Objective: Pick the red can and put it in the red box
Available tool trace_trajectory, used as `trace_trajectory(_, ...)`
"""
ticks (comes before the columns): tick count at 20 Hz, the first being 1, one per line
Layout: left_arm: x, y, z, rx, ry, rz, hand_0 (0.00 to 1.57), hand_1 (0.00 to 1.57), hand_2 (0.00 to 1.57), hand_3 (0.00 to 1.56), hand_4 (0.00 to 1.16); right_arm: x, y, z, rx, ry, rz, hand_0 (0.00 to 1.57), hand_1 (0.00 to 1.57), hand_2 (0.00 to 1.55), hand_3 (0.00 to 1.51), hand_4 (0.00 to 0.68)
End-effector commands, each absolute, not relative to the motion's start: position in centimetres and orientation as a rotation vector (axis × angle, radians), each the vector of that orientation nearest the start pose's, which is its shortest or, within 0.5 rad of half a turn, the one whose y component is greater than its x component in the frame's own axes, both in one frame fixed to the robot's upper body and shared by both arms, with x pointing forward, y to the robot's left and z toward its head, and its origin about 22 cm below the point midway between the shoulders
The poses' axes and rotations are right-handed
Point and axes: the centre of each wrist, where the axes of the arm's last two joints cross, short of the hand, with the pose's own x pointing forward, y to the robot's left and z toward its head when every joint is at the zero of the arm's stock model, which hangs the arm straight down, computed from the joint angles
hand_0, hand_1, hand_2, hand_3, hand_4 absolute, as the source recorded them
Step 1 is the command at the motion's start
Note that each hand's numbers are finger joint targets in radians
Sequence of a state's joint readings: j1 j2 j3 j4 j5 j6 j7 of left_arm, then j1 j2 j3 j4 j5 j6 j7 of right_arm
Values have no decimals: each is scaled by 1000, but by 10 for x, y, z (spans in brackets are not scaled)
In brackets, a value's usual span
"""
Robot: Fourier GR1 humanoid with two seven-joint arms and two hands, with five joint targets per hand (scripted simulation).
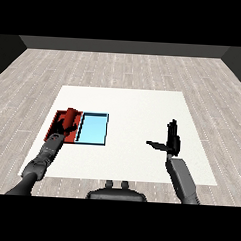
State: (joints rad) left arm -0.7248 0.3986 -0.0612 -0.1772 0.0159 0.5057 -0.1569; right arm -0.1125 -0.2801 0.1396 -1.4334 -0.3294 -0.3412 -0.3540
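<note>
Red can (pixel 70 117), a short cylinder with a glossy red shell, sits over the flat red tray (pixel 56 121) at the left side of the white tabletop (pixel 138 108), with the black left hand (pixel 62 129) curled round its lower part. It appears tilted, its top leaning toward the far edge of the tray, though whether its base already touches the tray floor cannot be told from the head view. Holding it there makes sense: the red tray is the goal, so the can is carried right above where it should end up, and the task looks close to done, with only the release remaining.

Just beside the red tray, touching along its right side, lies the light blue tray (pixel 93 128). That shared edge is the one to mind; the can hangs near the boundary, so any opening of the fingers should come with the can kept well on the red side.

Over on the other side, the black right hand (pixel 172 139) hovers above bare tabletop, fingers straight and pointing up, thumb stretched out to the left, holding nothing. It stays well apart from both trays, which leaves the left arm free passage.

Room for withdrawal is generous: the left grey forearm (pixel 43 156) can draw back toward the near left corner without crossing either tray's rim.
</note>
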Motion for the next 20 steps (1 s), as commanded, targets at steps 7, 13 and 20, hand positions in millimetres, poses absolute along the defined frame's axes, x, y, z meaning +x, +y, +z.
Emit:
trace_trajectory(7,319,384,-70,817,-847,32,1493,1493,1342,0,654,285,-264,3,-168,-1852,-176,0,0,0,0,0)
trace_trajectory(13,318,385,-70,785,-837,-32,0,0,0,0,0,282,-246,1,-153,-1866,-197,0,0,0,0,0)
trace_trajectory(20,342,398,-32,774,-1115,47,0,0,0,0,0,273,-265,8,-117,-1896,-202,0,0,0,0,0)
